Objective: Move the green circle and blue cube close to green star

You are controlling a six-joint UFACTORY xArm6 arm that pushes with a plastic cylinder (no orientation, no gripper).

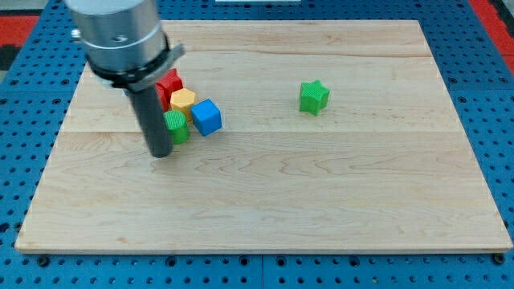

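Note:
The green circle (178,127) sits on the wooden board (265,193) left of centre, partly hidden by my rod. The blue cube (206,117) lies just to its right and touches it. The green star (314,97) stands alone further toward the view's right. My tip (161,152) rests on the board at the lower left of the green circle, right beside it.
A yellow block (184,100) and a red star (169,83) lie just above the green circle. Other blocks of that cluster are hidden behind my rod. The board sits on a blue perforated base (24,160).

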